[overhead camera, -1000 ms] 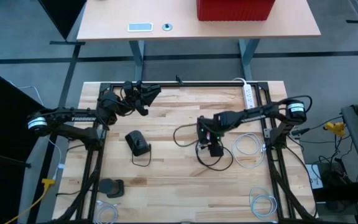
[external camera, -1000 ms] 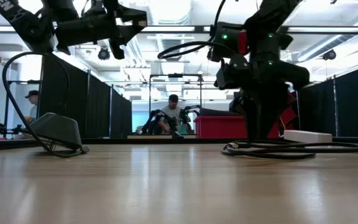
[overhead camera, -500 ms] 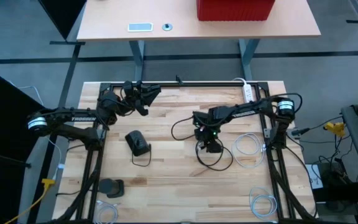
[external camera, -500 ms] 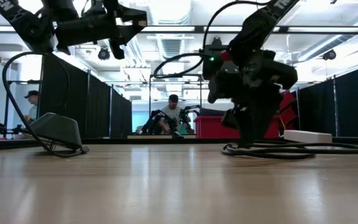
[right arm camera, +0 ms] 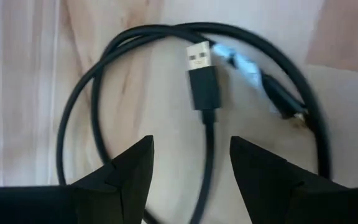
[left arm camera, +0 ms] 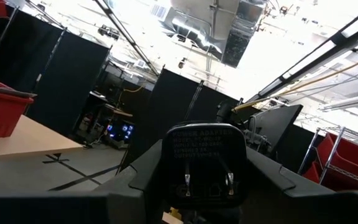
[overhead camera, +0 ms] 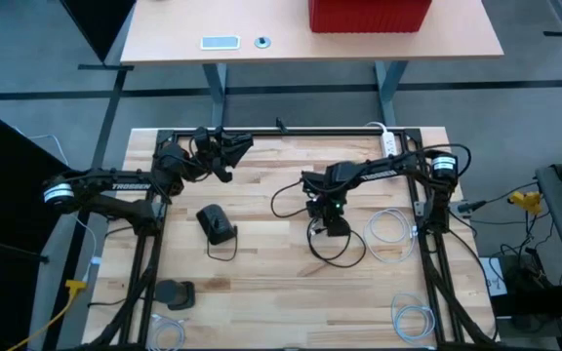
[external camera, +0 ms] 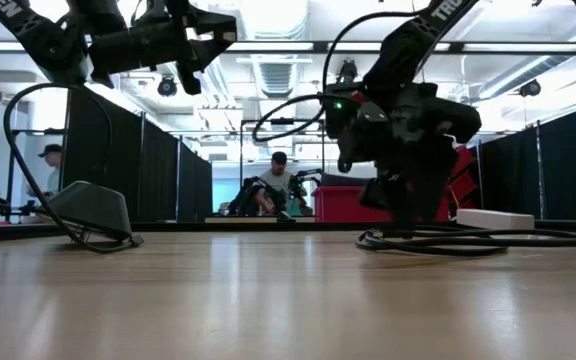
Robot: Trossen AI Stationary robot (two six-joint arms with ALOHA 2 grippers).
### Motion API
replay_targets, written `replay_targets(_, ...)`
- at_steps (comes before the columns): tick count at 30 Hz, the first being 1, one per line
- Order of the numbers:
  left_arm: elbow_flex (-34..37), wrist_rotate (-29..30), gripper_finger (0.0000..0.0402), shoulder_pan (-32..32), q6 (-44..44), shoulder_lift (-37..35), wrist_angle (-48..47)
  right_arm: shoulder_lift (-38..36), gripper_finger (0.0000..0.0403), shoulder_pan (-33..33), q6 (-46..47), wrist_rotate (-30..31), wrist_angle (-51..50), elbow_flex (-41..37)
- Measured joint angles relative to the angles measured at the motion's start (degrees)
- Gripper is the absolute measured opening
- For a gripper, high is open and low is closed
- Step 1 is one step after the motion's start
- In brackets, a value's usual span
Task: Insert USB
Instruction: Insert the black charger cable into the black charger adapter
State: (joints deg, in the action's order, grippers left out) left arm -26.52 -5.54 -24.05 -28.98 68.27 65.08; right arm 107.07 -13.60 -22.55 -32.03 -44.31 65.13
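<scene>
Both arms are matte black, built from slim tubular links and blocky joints. The left arm (overhead camera: pixel 115 185) carries white lettering along its link and a pale ring at its shoulder joint; the right arm (overhead camera: pixel 388 174) has a similar pale ring near its base. Black cables loop off each wrist, and a small green light glows on the right wrist housing (external camera: pixel 340 103)
</scene>
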Motion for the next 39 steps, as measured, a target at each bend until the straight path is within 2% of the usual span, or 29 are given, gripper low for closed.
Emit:
replay_targets(8,0.0,-0.02,0.0142,0.0,-0.29,0.0,0.02,0.0,0.0195,-0.69,0.89,-4.52,1.5,-1.45)
replay_targets(19,0.0,-0.02,0.0142,0.0,-0.42,0.0,0.03,-0.02,0.0189,-0.73,4.47,-4.81,5.38,-3.7)
replay_targets(24,0.0,-0.04,0.0142,0.0,-0.45,0.0,0.0,1.35,0.0133,-0.97,5.35,-5.39,7.35,-3.6)
replay_targets(30,0.0,-0.11,0.0142,0.0,-0.45,0.0,-0.23,3.43,0.0017,-2.12,4.91,-7.5,7.69,-3.46)
replay_targets(35,0.0,-0.13,0.0142,0.0,-0.43,0.0,-0.83,1.67,0.0016,-2.75,4.79,-5.76,5.77,-3.62)
replay_targets(39,0.0,-0.13,0.0142,0.0,-0.45,0.0,-1.74,-0.09,0.0006,-2.21,3.13,5.51,-0.26,-1.2)
